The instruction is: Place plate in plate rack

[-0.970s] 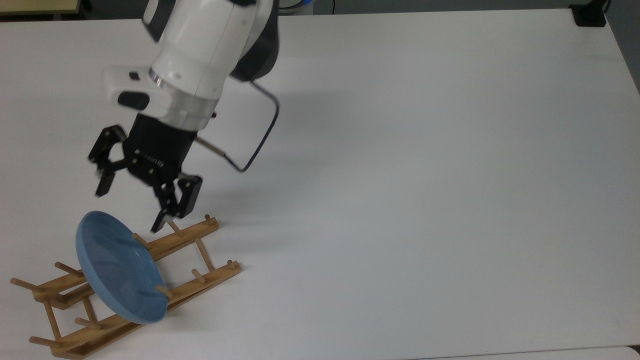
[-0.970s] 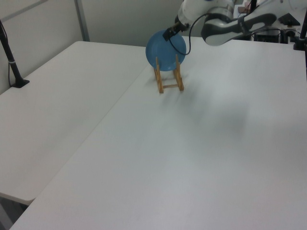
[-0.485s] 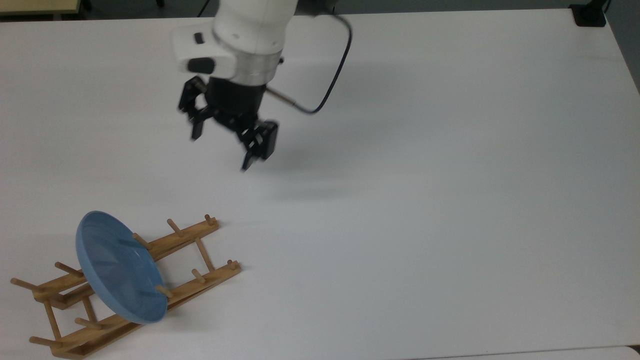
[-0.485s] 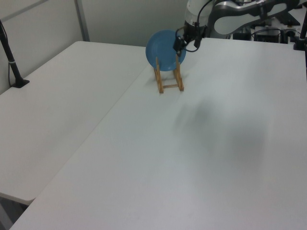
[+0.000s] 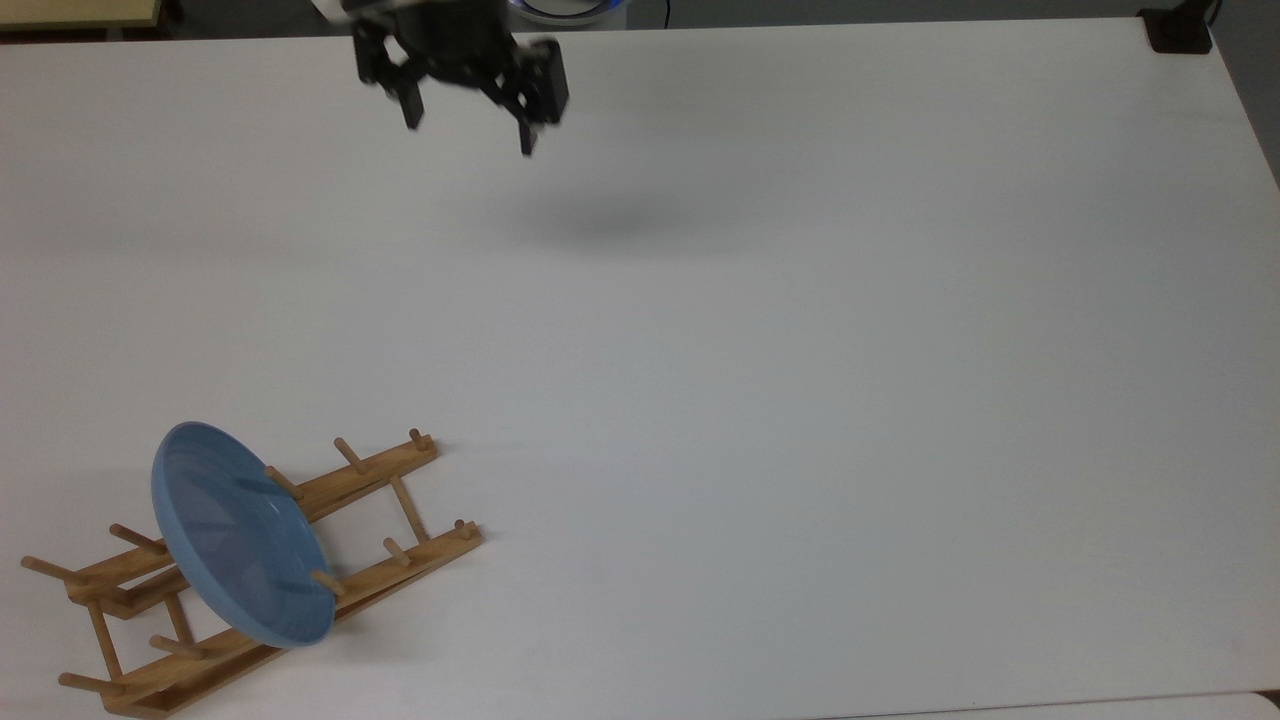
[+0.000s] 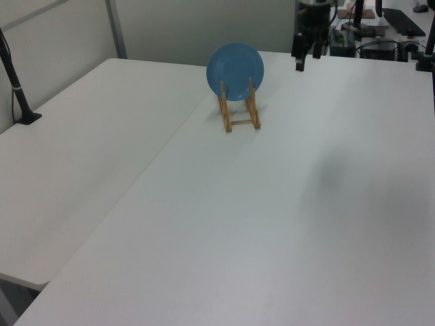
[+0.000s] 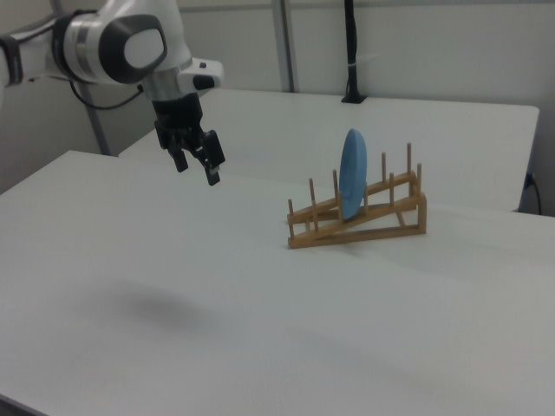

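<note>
The gripper (image 5: 468, 112) has pulled well away from the rack, up toward the table's (image 5: 800, 350) far edge! Nearer, the plate (image 5: 235, 535) stands on edge between the plate rack's (image 5: 390, 500) pegs. It looks stiff, glossy, likely slippery and breakable; the rim is the hold. Beyond, the fingers hang spread wide, holding nothing.

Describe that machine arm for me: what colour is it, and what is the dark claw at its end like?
The arm is glossy white with rounded, bulging joint housings and grey rings between the segments. A thin dark cable loops beside it. Its tip carries a black two-finger gripper: a boxy black body with two angular, linked fingers that taper to narrow tips.
</note>
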Robot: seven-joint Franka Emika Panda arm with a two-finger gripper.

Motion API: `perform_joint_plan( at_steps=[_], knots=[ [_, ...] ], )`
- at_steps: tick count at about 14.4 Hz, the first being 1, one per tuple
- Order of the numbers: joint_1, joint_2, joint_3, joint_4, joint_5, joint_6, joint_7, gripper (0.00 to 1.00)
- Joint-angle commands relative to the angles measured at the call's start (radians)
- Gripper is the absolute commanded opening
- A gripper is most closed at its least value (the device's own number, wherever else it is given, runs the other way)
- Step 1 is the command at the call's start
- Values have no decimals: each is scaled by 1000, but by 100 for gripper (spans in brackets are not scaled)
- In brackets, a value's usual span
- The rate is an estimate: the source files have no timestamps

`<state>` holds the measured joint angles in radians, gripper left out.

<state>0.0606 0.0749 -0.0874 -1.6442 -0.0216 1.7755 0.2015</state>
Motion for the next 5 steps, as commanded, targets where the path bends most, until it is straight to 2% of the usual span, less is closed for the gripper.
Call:
perform_joint_plan(
  at_steps=[1,5],
  knots=[
    [-47,-43,15,-49,32,1,-30,100],
    [-53,-44,12,-45,48,-2,-24,100]
  ],
)
